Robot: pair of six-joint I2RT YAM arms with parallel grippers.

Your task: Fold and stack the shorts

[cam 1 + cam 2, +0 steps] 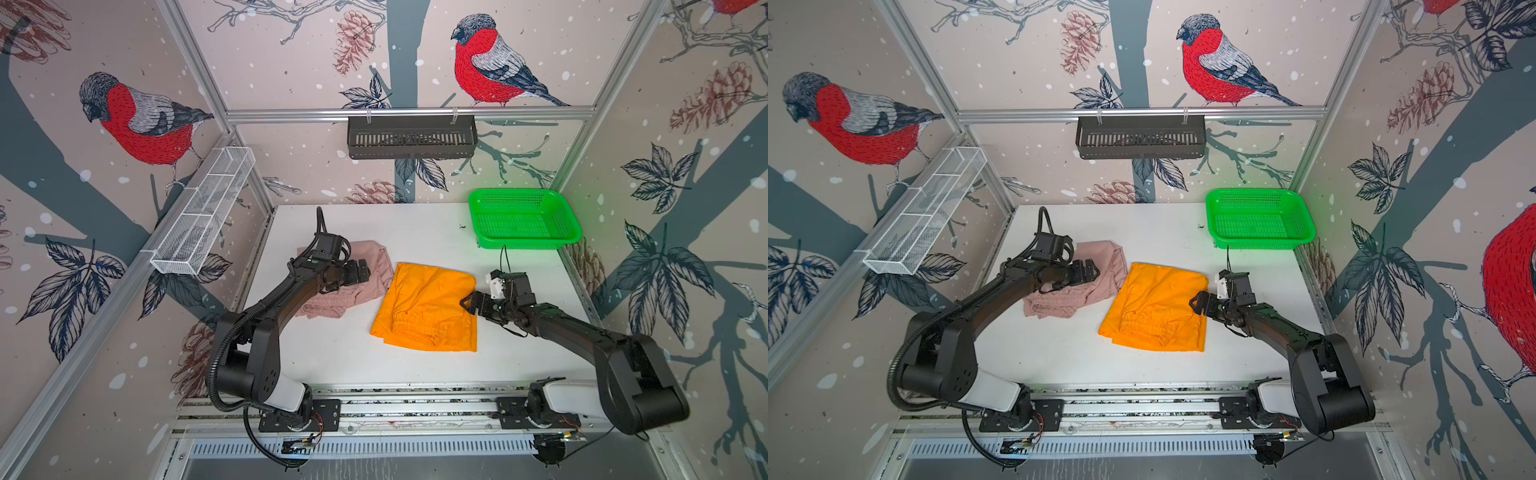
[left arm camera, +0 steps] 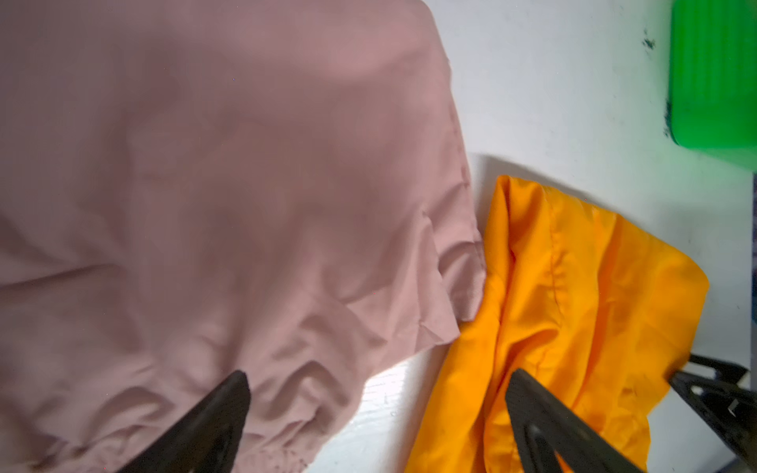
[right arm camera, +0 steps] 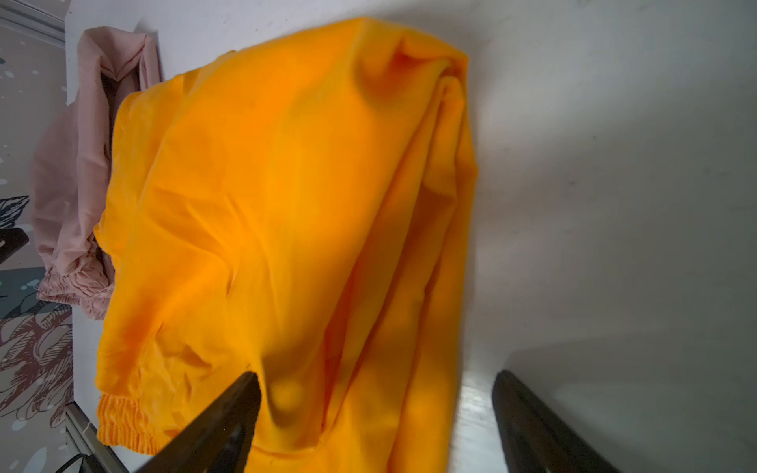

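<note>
- Top views both show the orange shorts [image 1: 428,307] lying folded flat on the white table [image 1: 324,361], a little right of the middle
- Their gathered waistband sits at the end nearest the arm bases and the leg hems point toward the back wall. The long axis runs near to far, leaning slightly left at the near end
- The pink shorts [image 1: 374,270] lie to the left of them, rumpled. Their waistband is likewise at the near end and the legs point toward the back, and the left arm partly hides them
- The two pairs sit just beside each other. In the left wrist view a pink hem corner reaches the orange edge, but I cannot tell whether it touches or overlaps
- The left gripper [image 1: 362,271] hangs over the right part of the pink shorts, its fingers spread wide and grasping nothing. In the left wrist view one finger is over pink cloth and the other over orange
- The right gripper [image 1: 466,302] is at the right edge of the orange shorts, about halfway along, and points left. Its jaws are parted and hold nothing
- In the right wrist view one finger is over orange cloth and the other over bare table, with the cloth's edge between them. Contact cannot be told
- Count: two pairs of shorts, one pink and one orange, plus two grippers and one green mesh basket [image 1: 521,195] at the far right corner, apart from both pairs
</note>
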